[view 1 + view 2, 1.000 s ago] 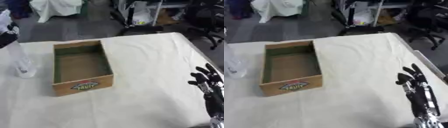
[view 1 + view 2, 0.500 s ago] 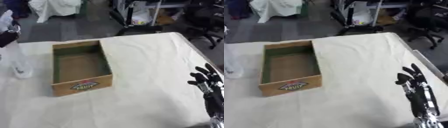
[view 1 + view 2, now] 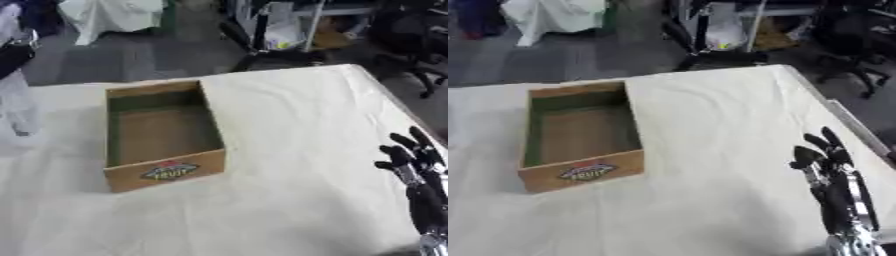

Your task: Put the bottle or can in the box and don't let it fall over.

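Observation:
A clear bottle [image 3: 17, 107] stands upright at the far left of the cloth-covered table [image 3: 297, 150], left of the box, its base a little above its shadow. My left hand [image 3: 12, 51] is shut round its upper part, half cut off by the left edge of the left eye view. The open cardboard box [image 3: 162, 131] with a fruit label on its front wall has nothing in it. My right hand [image 3: 831, 170] rests open at the lower right, fingers up, far from the box.
The table's right edge [image 3: 846, 117] runs close by my right hand. Beyond the far edge are a white cloth heap [image 3: 114, 15], a metal rack with bags [image 3: 280, 25] and office chairs [image 3: 411, 30] on the floor.
The bottle has moved up and a little to the left in my left hand. The box and my right hand have stayed put.

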You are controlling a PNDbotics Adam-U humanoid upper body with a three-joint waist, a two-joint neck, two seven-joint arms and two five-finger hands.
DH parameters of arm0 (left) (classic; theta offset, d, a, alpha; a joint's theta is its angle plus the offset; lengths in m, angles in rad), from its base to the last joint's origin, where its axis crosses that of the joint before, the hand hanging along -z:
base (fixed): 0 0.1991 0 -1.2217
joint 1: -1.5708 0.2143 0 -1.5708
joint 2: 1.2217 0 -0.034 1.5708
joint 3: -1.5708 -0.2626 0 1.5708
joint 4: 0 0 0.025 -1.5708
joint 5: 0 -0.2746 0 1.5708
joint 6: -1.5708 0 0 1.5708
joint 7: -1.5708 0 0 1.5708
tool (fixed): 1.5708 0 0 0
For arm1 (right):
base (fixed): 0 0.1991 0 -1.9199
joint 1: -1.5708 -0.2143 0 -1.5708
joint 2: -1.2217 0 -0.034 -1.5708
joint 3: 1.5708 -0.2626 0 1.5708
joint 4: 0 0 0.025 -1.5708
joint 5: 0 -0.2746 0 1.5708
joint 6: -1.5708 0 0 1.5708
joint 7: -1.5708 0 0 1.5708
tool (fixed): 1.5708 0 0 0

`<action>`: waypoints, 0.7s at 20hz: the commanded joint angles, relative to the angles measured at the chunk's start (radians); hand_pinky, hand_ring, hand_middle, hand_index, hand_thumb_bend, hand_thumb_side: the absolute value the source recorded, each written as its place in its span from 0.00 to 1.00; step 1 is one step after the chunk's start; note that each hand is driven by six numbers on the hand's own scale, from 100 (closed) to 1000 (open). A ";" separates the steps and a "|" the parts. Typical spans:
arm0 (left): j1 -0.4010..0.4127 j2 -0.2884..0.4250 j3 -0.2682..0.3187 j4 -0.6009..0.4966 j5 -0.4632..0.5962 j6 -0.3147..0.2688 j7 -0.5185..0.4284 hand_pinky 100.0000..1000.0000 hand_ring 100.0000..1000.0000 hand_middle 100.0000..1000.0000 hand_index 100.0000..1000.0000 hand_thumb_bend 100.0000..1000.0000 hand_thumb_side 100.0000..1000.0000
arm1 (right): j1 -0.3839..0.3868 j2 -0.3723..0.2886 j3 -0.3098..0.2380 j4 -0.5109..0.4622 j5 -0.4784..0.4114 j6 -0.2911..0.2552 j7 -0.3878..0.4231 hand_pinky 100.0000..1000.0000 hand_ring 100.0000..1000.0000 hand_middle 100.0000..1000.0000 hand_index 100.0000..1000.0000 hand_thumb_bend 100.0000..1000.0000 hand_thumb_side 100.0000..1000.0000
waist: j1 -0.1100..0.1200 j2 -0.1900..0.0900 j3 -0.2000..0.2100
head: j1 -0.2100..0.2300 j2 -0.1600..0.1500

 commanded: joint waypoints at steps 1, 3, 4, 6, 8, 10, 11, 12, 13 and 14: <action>-0.037 0.031 -0.015 -0.084 0.053 0.002 -0.019 0.42 0.19 0.00 0.33 0.00 0.13 | -0.002 -0.020 -0.002 -0.013 -0.006 -0.002 0.003 0.61 0.76 0.82 1.00 0.52 0.47 | 0.002 -0.018 0.000 | 0.000 0.002; -0.048 0.018 -0.030 -0.113 0.091 0.006 -0.035 0.42 0.19 0.00 0.33 0.00 0.13 | -0.002 -0.019 -0.001 -0.013 -0.006 -0.002 0.005 0.61 0.76 0.82 1.00 0.52 0.47 | 0.002 -0.020 -0.002 | 0.003 0.003; -0.053 0.012 -0.039 -0.125 0.109 0.009 -0.045 0.42 0.19 0.00 0.33 0.00 0.13 | -0.002 -0.019 0.000 -0.013 -0.006 -0.002 0.005 0.61 0.76 0.82 1.00 0.52 0.47 | 0.001 -0.021 -0.003 | 0.005 0.004; -0.064 -0.008 -0.061 -0.143 0.145 0.016 -0.071 0.42 0.19 0.00 0.33 0.00 0.13 | -0.002 -0.018 0.002 -0.012 -0.007 -0.001 0.008 0.61 0.76 0.82 1.00 0.52 0.47 | 0.001 -0.023 -0.007 | 0.010 0.006; -0.074 -0.031 -0.086 -0.157 0.184 0.024 -0.103 0.42 0.19 0.00 0.33 0.00 0.13 | -0.002 -0.017 0.005 -0.012 -0.008 -0.001 0.011 0.61 0.76 0.82 1.00 0.52 0.47 | 0.000 -0.025 -0.011 | 0.013 0.006; -0.081 -0.053 -0.112 -0.172 0.214 0.033 -0.136 0.42 0.19 0.00 0.33 0.00 0.13 | -0.002 -0.016 0.007 -0.012 -0.009 -0.001 0.014 0.61 0.76 0.82 1.00 0.52 0.47 | 0.000 -0.025 -0.017 | 0.017 0.007; -0.084 -0.062 -0.125 -0.181 0.228 0.037 -0.153 0.42 0.19 0.00 0.33 0.00 0.13 | -0.002 -0.016 0.007 -0.012 -0.009 -0.001 0.015 0.61 0.76 0.82 1.00 0.52 0.47 | 0.000 -0.025 -0.019 | 0.019 0.008; -0.086 -0.073 -0.138 -0.189 0.242 0.043 -0.170 0.42 0.19 0.00 0.33 0.00 0.13 | -0.002 -0.016 0.008 -0.012 -0.009 -0.001 0.016 0.61 0.76 0.82 1.00 0.52 0.47 | -0.001 -0.025 -0.022 | 0.020 0.009; -0.087 -0.082 -0.150 -0.197 0.257 0.049 -0.185 0.42 0.19 0.00 0.33 0.00 0.13 | -0.003 -0.016 0.008 -0.011 -0.010 -0.001 0.016 0.61 0.76 0.82 1.00 0.52 0.47 | -0.001 -0.024 -0.025 | 0.022 0.009; -0.086 -0.093 -0.163 -0.205 0.270 0.055 -0.201 0.42 0.19 0.00 0.33 0.00 0.12 | -0.003 -0.015 0.009 -0.011 -0.011 -0.001 0.017 0.61 0.76 0.82 1.00 0.52 0.47 | -0.001 -0.024 -0.028 | 0.024 0.009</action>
